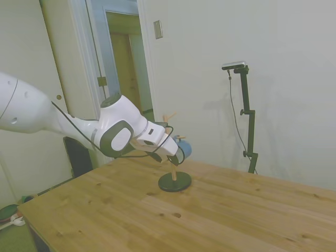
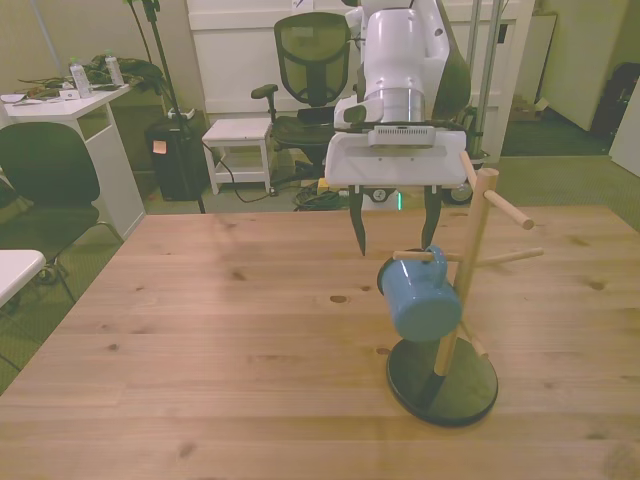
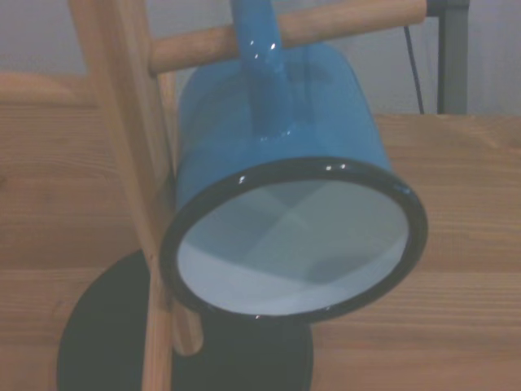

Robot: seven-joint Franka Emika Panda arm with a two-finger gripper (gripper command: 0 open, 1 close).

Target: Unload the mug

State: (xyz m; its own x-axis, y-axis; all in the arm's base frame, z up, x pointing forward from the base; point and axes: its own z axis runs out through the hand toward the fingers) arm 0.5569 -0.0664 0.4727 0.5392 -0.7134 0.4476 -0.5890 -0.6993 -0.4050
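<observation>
- Gripper (image 2: 397, 238) spread open, empty, hovering just behind the mug (image 2: 420, 298);
- Mug hung by its handle on a low peg (image 2: 418, 256) of the peg stand (image 2: 462, 290), right of table centre;
- Risk: snagging the handle, tipping the stand.

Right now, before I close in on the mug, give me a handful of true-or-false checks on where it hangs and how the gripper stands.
1. The mug hangs by its handle on a peg of the wooden peg stand. True.
2. The gripper is shut on the mug. False: in the front view its fingers stand apart, above and behind the mug, holding nothing.
3. The mug's inside is white with a dark rim. True, as the wrist view shows.
4. The stand sits on a square wooden base. False: its base is a dark round disc.
5. The mug stands upright on the table. False: it hangs tilted, clear of the wood.
</observation>
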